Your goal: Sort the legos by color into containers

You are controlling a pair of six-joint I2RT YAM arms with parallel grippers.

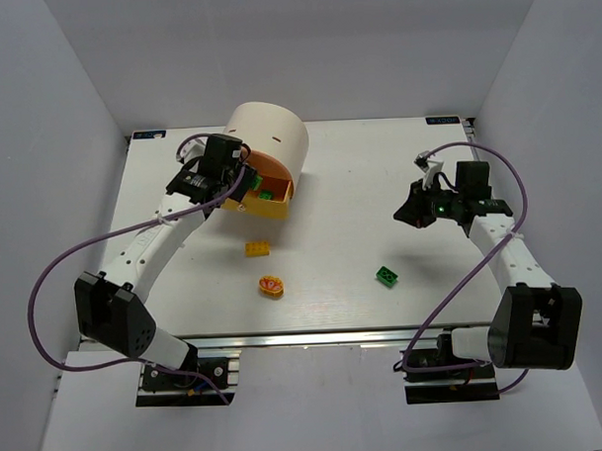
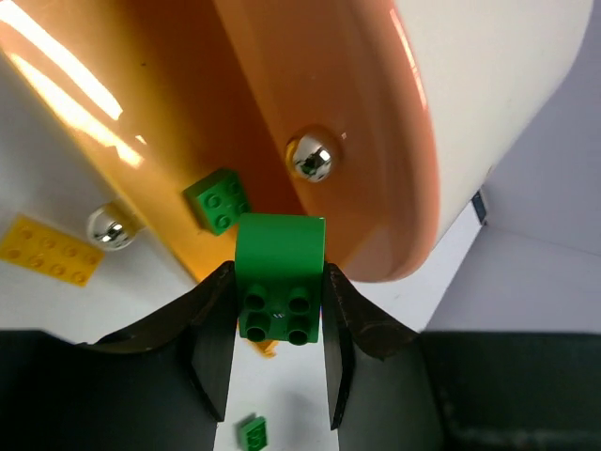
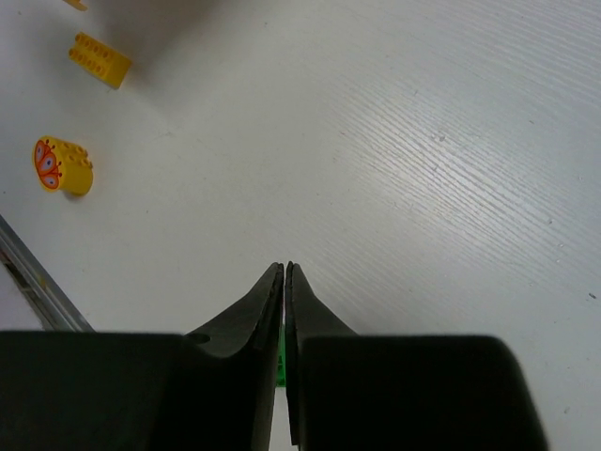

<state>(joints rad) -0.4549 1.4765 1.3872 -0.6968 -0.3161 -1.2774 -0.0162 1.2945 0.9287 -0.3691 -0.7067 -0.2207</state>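
Left tool (image 2: 278,310) clenched on green brick (image 2: 279,268), held at open yellow drawer (image 1: 268,211) where second green brick (image 2: 218,199) lies, matching color. Right tool (image 3: 285,272) pinched empty; third green brick (image 1: 387,276) loose on desk (image 1: 349,174).

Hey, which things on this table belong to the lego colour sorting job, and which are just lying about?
Job: green studded plastic brick in the left jaws; second green brick inside the open yellow drawer; third green brick on the white table; yellow-orange rectangular brick; cream dome-shaped drawer cabinet; yellow studded brick with red markings.
Lying about: nothing.
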